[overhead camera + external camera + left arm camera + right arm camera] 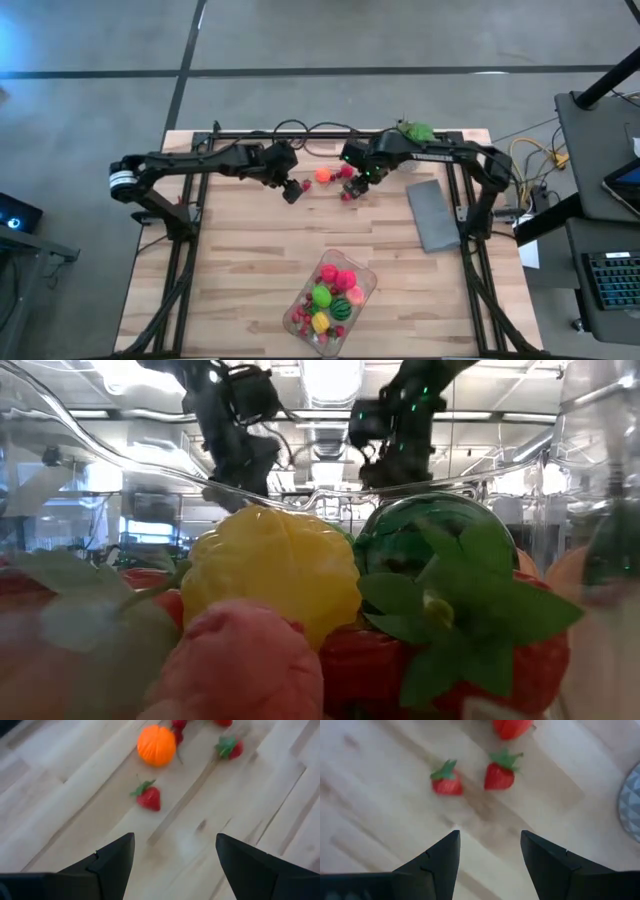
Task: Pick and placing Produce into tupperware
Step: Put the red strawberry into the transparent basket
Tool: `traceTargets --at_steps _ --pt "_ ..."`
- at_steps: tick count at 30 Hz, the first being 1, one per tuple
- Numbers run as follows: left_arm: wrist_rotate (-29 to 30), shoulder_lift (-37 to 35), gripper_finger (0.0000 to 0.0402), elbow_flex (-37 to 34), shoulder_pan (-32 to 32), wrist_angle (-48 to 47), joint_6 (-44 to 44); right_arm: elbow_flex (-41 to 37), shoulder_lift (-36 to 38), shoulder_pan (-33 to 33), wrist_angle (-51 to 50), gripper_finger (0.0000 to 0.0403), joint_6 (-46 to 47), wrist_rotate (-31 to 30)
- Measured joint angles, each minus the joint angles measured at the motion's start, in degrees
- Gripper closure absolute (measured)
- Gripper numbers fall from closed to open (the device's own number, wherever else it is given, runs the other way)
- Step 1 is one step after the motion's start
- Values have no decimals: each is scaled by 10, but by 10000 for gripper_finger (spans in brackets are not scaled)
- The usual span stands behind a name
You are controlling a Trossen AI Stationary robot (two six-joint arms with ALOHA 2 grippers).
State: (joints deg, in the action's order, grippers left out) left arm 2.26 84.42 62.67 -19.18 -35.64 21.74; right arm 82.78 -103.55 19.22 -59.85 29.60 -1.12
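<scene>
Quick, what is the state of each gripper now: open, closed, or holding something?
Left gripper: open, empty, above a strawberry.
Right gripper: open, empty, above two strawberries.

A clear rectangular plastic tupperware [362, 272] sits at the near middle of the light wooden table [240, 260], with toy produce [333, 295] inside. Loose red toy strawberries [447, 780] and an orange toy fruit [156, 745] lie at the far middle, between the two grippers. A flat grey rectangular slab [432, 213] lies to their right.
</scene>
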Motion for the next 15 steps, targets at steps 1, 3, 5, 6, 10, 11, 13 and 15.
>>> traceTargets --at_steps 1,3,5,6,10,11,13,15 --pt "1 0 136 -4 0 -9 -2 0 -8 7 9 202 4 1" --pt "7 0 136 -14 0 -32 -14 0 -19 23 27 202 19 11" --pt "15 -1 136 -21 0 -46 -28 0 -30 34 48 202 37 39" --pt "17 -1 136 -26 0 -49 -33 0 -33 40 61 202 42 54" --pt "44 -2 136 -50 0 -53 -58 0 -51 48 79 202 73 65" --pt "46 -2 136 -52 -1 -55 -58 0 -56 48 74 202 76 66" --pt "55 -2 136 -57 -1 -54 -58 0 -66 47 73 202 79 67" --pt "61 -2 136 -59 -1 -53 -58 0 -76 47 70 202 79 71"
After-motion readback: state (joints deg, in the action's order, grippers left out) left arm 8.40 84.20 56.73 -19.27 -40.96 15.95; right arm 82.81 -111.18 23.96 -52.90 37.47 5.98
